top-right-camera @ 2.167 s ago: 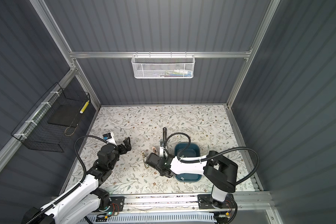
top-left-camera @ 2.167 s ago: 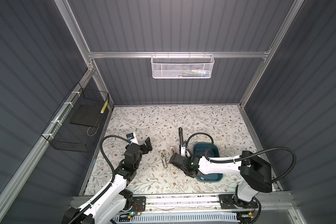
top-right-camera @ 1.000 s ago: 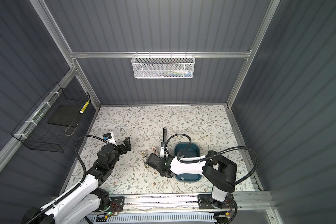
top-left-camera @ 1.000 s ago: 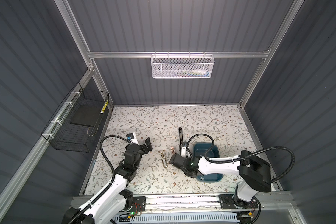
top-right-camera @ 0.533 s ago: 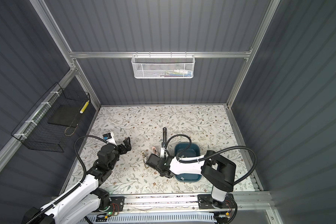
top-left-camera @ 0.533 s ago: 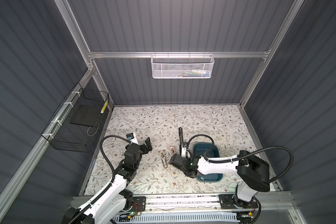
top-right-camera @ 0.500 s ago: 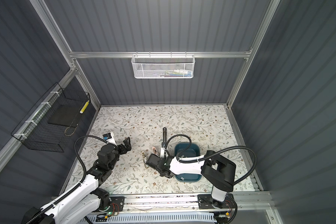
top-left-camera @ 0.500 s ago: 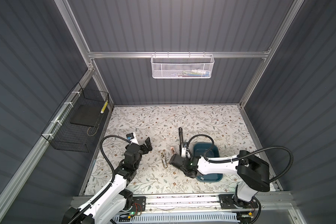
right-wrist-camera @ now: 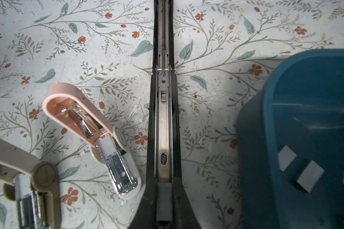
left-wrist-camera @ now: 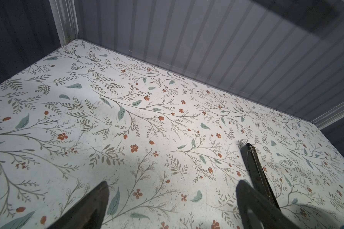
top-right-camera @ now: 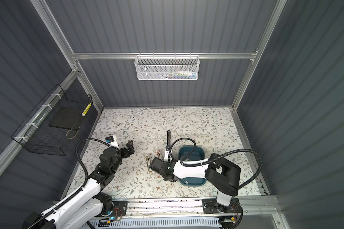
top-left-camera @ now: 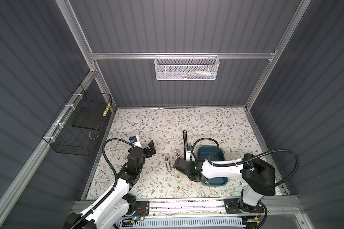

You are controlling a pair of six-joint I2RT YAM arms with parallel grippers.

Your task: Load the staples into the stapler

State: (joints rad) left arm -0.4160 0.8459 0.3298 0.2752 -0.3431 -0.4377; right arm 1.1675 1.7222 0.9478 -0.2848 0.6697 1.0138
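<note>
While left gripper (left-wrist-camera: 172,185) gapes empty, right gripper (right-wrist-camera: 164,189) pinches staples (right-wrist-camera: 163,206).

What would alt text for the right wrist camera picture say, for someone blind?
The right gripper, shut on a grey staple strip, is poised above a black stapler lying opened flat on a floral tabletop. An open pink stapler and a tan stapler lie to one side of it; a blue tub holding loose staple strips sits on the other.
</note>
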